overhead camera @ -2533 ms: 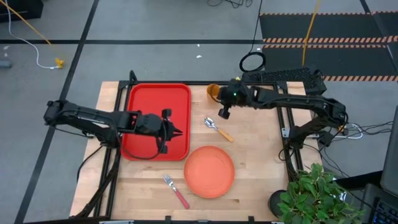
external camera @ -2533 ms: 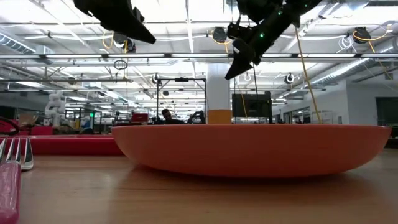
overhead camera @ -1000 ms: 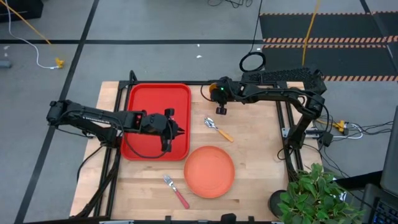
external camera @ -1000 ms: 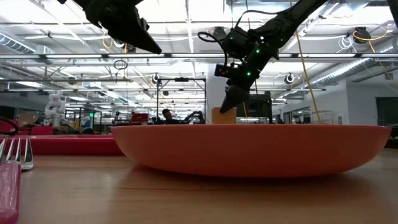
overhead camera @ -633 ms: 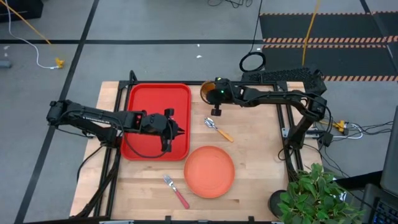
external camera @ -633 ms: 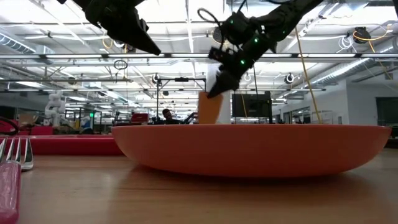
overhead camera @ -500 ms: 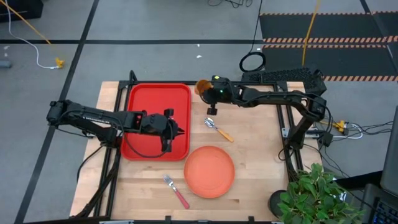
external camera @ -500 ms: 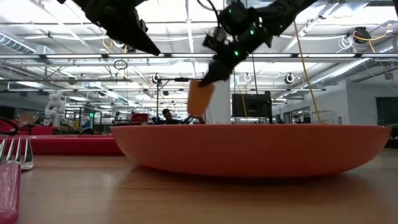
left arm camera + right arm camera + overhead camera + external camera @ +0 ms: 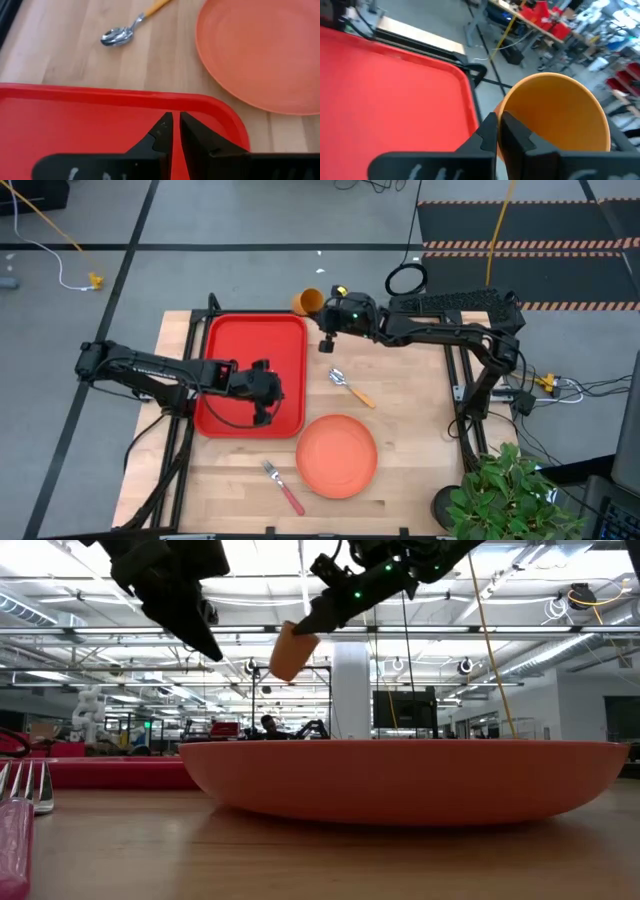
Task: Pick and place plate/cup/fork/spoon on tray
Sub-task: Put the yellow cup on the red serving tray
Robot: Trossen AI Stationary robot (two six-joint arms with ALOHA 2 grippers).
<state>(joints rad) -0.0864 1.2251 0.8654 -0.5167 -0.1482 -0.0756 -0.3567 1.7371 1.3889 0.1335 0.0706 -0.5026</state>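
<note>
Presently we are observing the right gripper [image 9: 322, 317] clenching its fingers [image 9: 492, 134] on the rim of the cup [image 9: 306, 301], which is hanging tilted in the air at the far right corner of the tray [image 9: 240, 335], clear of the counter [image 9: 420, 440]. In the low view the cup [image 9: 282, 650] is showing well above the plate's [image 9: 405, 780] rim. We are finding the left gripper [image 9: 272, 396] waiting over the tray's right side, its fingers [image 9: 159, 136] pressed nearly together and grasping nothing. The plate [image 9: 336, 455] is lying on the counter just beside the tray's near right corner. The spoon [image 9: 349, 387] is lying on the counter between the plate and the right gripper, and the fork [image 9: 283, 486] is lying near the counter's front edge, just left of the plate.
</note>
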